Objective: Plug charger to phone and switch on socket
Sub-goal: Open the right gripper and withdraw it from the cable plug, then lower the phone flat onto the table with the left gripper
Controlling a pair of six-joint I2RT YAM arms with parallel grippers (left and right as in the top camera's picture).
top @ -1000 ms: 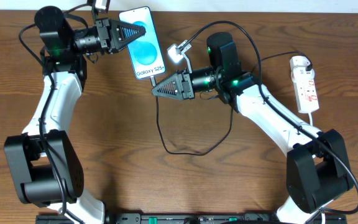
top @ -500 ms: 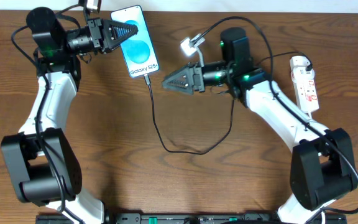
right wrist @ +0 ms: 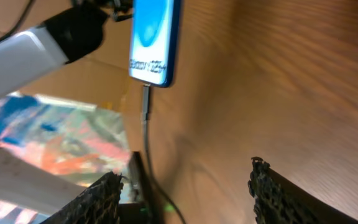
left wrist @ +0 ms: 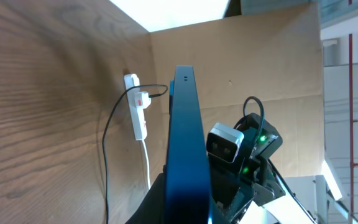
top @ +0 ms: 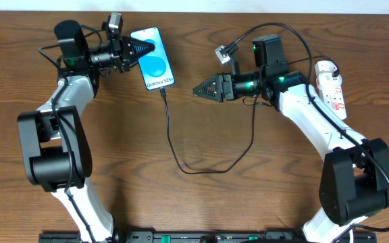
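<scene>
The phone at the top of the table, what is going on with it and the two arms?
The left end effector is shut on the top end of the Galaxy S25+ phone, holding it. The black charger cable is plugged into the phone's bottom end and loops across the wooden table. The right end effector is open and empty, off to the phone's right. The white power strip lies at the far right, with no arm on it.

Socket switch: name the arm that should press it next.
Right. The right fingers are open and empty, and the socket lies on that side of the table. The left fingers are shut on the phone.
</scene>
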